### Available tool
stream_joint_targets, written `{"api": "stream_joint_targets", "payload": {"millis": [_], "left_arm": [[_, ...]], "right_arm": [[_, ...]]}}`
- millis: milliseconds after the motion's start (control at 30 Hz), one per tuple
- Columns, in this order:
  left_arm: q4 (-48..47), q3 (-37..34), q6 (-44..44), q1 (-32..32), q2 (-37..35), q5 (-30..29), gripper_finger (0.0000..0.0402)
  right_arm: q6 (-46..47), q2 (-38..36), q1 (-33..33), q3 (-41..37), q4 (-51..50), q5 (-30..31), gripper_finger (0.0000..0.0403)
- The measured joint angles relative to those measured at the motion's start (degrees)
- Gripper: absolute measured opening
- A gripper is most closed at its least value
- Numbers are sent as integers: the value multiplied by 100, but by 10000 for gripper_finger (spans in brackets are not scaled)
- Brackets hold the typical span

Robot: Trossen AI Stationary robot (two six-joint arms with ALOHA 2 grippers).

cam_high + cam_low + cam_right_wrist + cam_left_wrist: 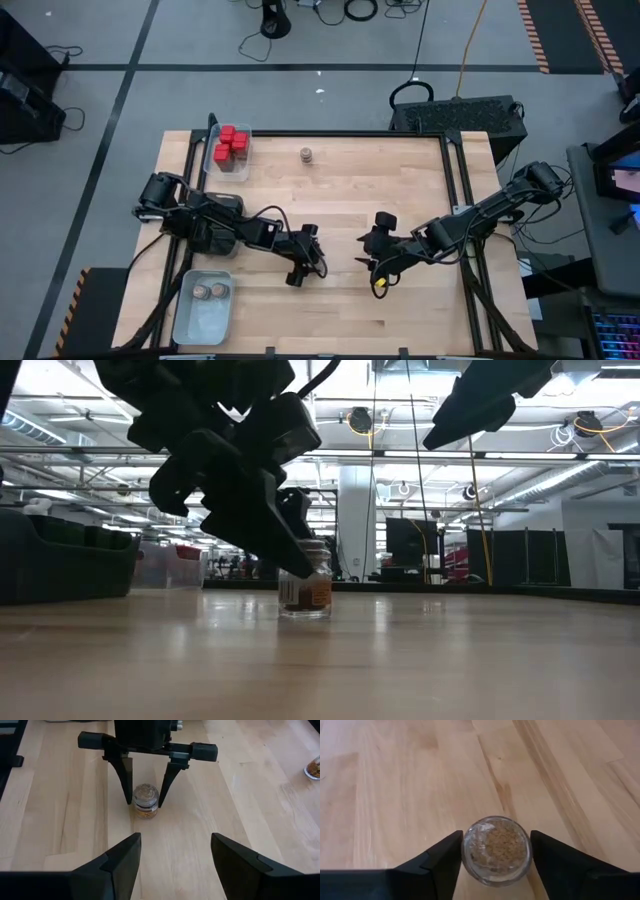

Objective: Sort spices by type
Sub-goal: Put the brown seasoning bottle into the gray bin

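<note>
A short round glass jar (496, 851) of tan spice stands upright on the wooden table (420, 180), near its middle. My left gripper (496, 834) slants down over it, open, one finger on each side of the jar (146, 800). My right gripper (176, 836) hangs open and empty above the table, to the right of the jar and facing it; it shows in the high view (378, 272). Several red tins (232, 145) sit in a clear tray (214, 160) at the far left. Another jar (306, 154) stands alone near the far edge. My left gripper's fingers (129, 790) come slanting down from the table's left and stand close against the jar's two sides (466, 851). The jar rests upright on the table. Whether the fingers touch the glass, I cannot tell.
A pale tray (190, 320) at the near left corner holds two tan-lidded jars (210, 291). Black rails (455, 180) run along the table's edges. Bare wood lies between the two grippers and toward the far right.
</note>
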Motion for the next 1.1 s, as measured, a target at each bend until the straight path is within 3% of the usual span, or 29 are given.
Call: {"api": "stream_joint_targets", "payload": {"millis": [200, 533, 667, 867, 967, 1100], "left_arm": [[-19, 0, -7, 0, -9, 23, 193], [-61, -2, -20, 0, -287, 23, 194], [-363, -2, -46, -32, -802, 378, 191], [-1669, -2, -566, -390, -1805, 854, 190], [-2118, -2, -934, -743, -2324, 826, 189], [-2630, -2, -1524, -1386, -3011, 197, 189]], "right_arm": [[-22, 0, 0, 0, 0, 0, 222], [-20, 0, 2, 0, -4, 0, 222], [-17, 2, 2, -2, -4, 0, 222], [-16, 2, 2, -2, -14, -7, 222], [-32, 2, 2, -2, -17, -7, 222], [-107, 2, 2, -2, 3, -7, 222]]}}
